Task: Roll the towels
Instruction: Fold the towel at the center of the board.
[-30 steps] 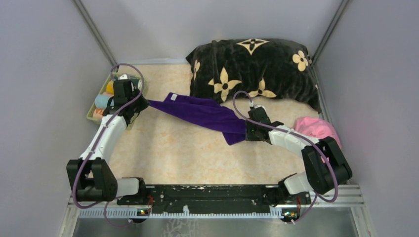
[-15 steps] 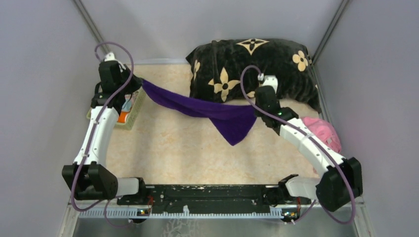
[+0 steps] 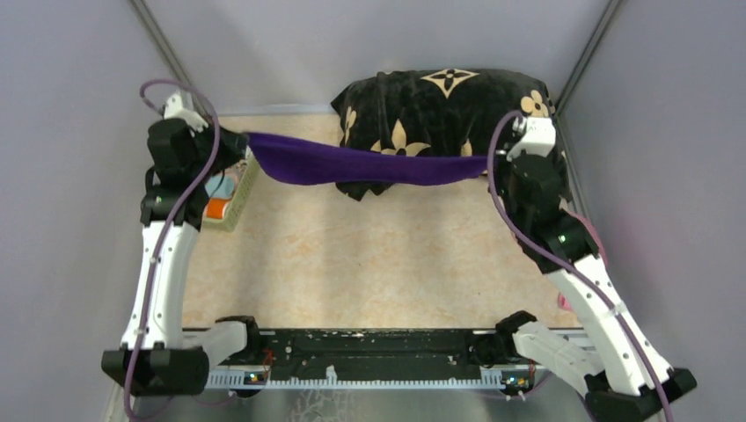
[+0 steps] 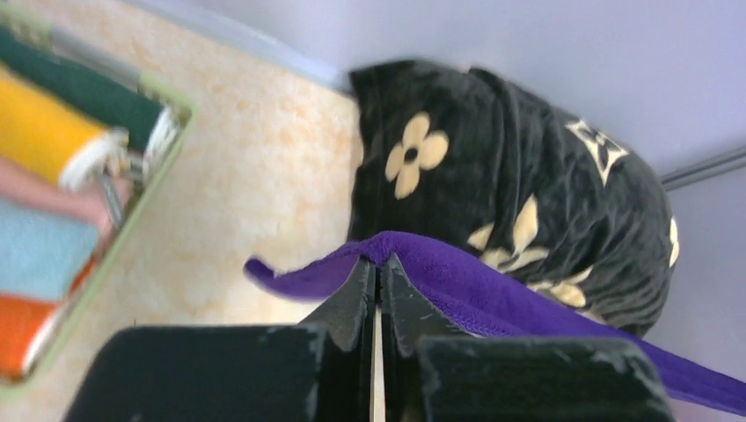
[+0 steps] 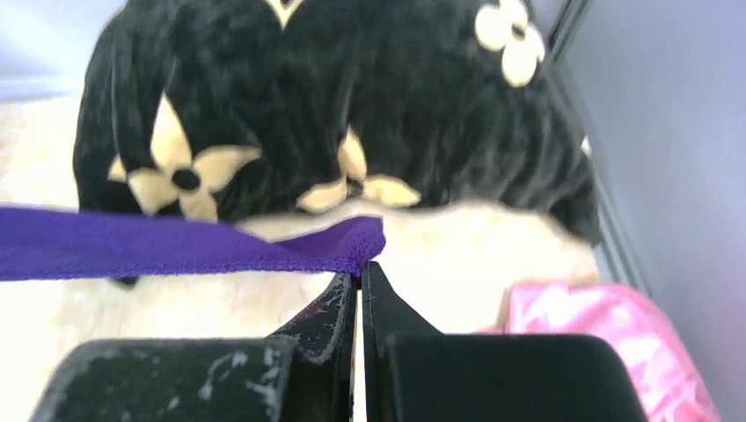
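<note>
Left hand (image 4: 376, 272) and right hand (image 5: 359, 271) both clamped shut, one on each end of the purple towel (image 3: 369, 165). It hangs stretched off the desk (image 3: 352, 264), just in front of the cushion (image 3: 449, 101), long axis parallel to it. Neither hand nearer; I'd lay it flat next.

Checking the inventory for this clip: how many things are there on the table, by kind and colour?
Purple towel, stretched in the air: 1
Pink towel, loose: 1
Rolled towels in the tray: 5 (green, yellow, pink, light blue, orange)
Tray: 1
Cushion: 1
Total: 9
</note>
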You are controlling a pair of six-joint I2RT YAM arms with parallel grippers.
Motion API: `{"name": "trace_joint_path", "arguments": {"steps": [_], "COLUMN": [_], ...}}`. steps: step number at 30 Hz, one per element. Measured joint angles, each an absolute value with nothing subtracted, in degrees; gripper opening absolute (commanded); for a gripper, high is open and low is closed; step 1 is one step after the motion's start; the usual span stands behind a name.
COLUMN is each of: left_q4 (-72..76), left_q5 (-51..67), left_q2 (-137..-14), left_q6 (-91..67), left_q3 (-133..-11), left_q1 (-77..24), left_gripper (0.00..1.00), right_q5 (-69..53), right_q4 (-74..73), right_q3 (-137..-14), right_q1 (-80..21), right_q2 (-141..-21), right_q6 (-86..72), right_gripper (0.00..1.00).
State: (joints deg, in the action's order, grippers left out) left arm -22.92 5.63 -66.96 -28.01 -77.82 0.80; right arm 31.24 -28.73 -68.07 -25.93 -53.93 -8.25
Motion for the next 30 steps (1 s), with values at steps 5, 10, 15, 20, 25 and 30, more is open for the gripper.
{"name": "trace_joint_path", "arguments": {"steps": [5,10,15,20,25,30], "left_q4": [-23.7,-30.1,-38.0,-44.2,-47.4,-42.4], "left_q5": [9.8,13.0,14.5,14.3,11.5,14.6], "left_q2": [-53.5,-42.0,-30.0,-25.1,-24.4,-32.4], "left_q6": [-31.1,-37.0,-41.9,-44.2,-42.4,-39.4], "left_q3": [-57.2,-38.5,-32.9,-33.2,-36.2,-37.4], "left_q1": [0.9,0.9,0.9,0.8,0.9,0.8], "left_gripper": [0.07,0.20,0.42,0.55,0.58,0.60], "right_q5": [25.4,17.8,9.6,5.4,4.8,5.6], "right_q4": [-35.7,-43.7,-50.1,-53.1,-56.5,-53.4], "right_q3": [-56.9,-49.0,-44.6,-44.8,-45.6,-45.8], "right_q1": [-25.8,-25.8,-25.8,-25.8,-25.7,-25.7], "right_q2": [-42.4,-35.6,-26.8,-19.2,-19.2,-26.2], "right_q6": [-14.5,-23.6,-32.7,-38.0,-39.0,-37.9], "right_gripper": [0.00,0.08,0.38,0.48,0.51,0.52]}}
